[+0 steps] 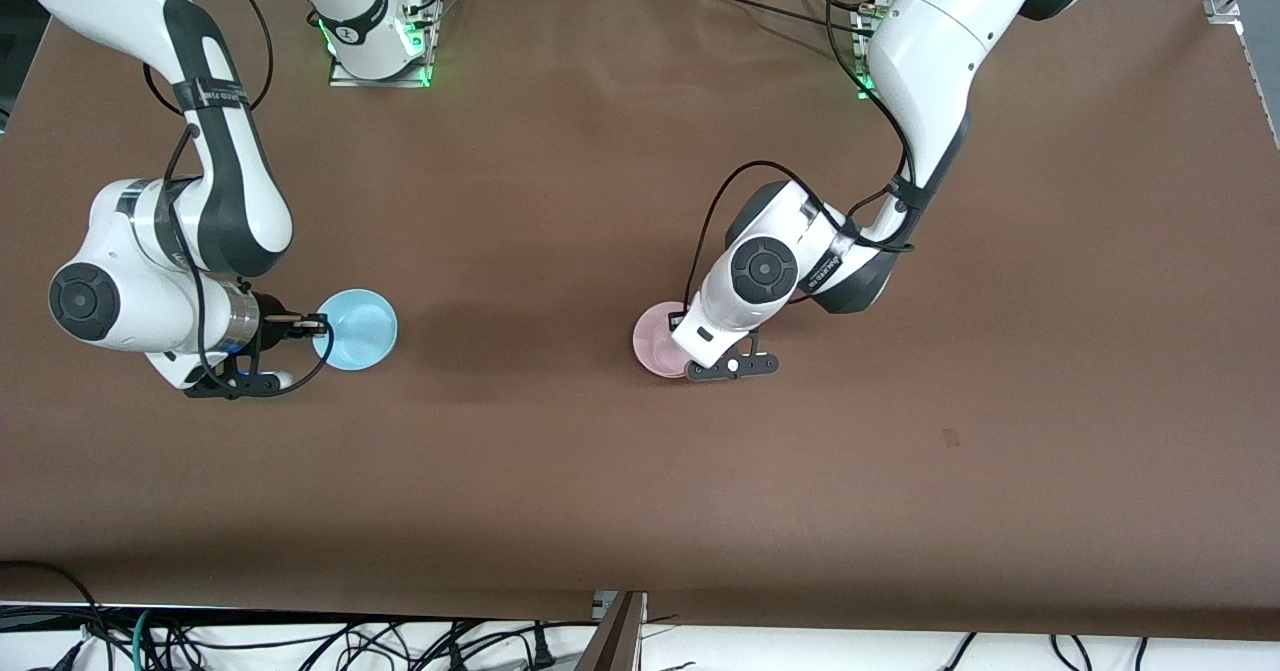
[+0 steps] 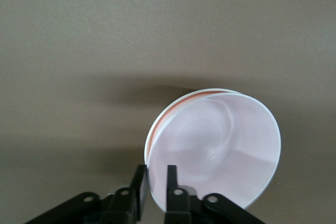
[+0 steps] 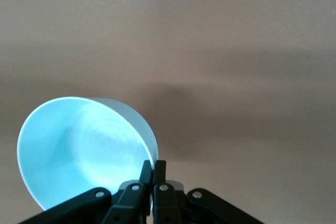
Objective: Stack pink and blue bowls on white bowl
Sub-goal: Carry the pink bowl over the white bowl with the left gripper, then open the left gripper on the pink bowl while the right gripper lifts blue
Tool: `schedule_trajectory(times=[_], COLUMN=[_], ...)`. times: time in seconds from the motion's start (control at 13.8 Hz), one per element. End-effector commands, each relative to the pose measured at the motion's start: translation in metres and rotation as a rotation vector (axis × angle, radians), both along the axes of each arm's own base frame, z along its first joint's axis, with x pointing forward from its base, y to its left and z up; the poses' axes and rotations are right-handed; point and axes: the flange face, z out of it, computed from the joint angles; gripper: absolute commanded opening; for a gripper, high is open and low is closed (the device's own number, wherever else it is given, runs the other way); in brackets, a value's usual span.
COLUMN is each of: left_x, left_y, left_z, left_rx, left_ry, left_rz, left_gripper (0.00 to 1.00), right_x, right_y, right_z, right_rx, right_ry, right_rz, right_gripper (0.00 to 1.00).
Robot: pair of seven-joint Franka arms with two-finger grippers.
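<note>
Bench [image 1: 640,511]: brown sheet, bare apart from two groups of bowls; cables hang along the edge nearest the front camera.
Pink bowl [image 1: 655,343]: mid-bench, under the left arm's wrist. In the left wrist view [image 2: 220,145] a pink edge shows just under a white rim, so pink and white seem nested there; which one sits inside I cannot tell for sure.
White bowl [image 2: 157,129]: seen only as that thin white rim around the pink one; not separately visible from the front.
Left jaws [image 2: 154,182]: straddle the nested rim, one finger on each side with a small gap, so they look slightly parted rather than pinching; I judge a release is under way.
Blue bowl [image 1: 357,329]: toward the right arm's end of the bench, well apart from the pink one.
Right jaws [image 3: 153,174]: clamped on the blue bowl's wall at the rim; the bowl [image 3: 84,150] looks tilted in the grip.
Step in hand: probably freeing the pink bowl, then bringing the blue one over.
How to do it well: open the left jaws fully and lift straight up so the rim is not dragged; clear the left arm away first; carry the blue bowl level, centre it over the stack, lower until seated, then let go.
Risk: an off-centre drop could tip the light stack.
</note>
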Motion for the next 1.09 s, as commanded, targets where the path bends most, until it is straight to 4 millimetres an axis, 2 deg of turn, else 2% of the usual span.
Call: schedule_trajectory(times=[0.0, 0.07, 0.22, 0.43, 0.58, 0.72, 0.87, 1.01], left_x=[-0.001, -0.001, 0.001, 0.007, 0.017, 0.026, 0.032, 0.040], left_y=[-0.006, -0.005, 0.004, 0.028, 0.059, 0.097, 0.138, 0.191], left_z=[0.008, 0.010, 0.017, 0.072, 0.108, 0.145, 0.179, 0.207], left_rx=[-0.002, 0.000, 0.027, 0.081, 0.092, 0.107, 0.108, 0.097], left_ry=[-0.002, 0.000, 0.024, 0.019, 0.013, 0.014, 0.012, 0.007], left_rz=[-0.024, -0.023, -0.023, -0.026, 0.012, 0.056, 0.001, -0.089], left_gripper=[1.00, 1.00, 1.00, 1.00, 1.00, 1.00, 1.00, 1.00], right_x=[0.007, 0.008, 0.007, 0.002, -0.001, -0.008, -0.017, -0.034], right_y=[0.020, 0.027, 0.046, 0.087, 0.117, 0.153, 0.203, 0.266], right_z=[0.028, 0.036, 0.041, 0.045, 0.047, 0.041, 0.032, 0.014], right_rx=[0.010, 0.011, 0.026, 0.054, 0.070, 0.118, 0.129, 0.110], right_ry=[0.021, 0.023, 0.031, 0.044, 0.050, 0.080, 0.071, 0.054], right_rz=[-0.043, -0.057, -0.105, -0.161, -0.187, -0.223, -0.282, -0.342], right_gripper=[0.00, 0.00, 0.00, 0.00, 0.00, 0.00, 0.00, 0.00])
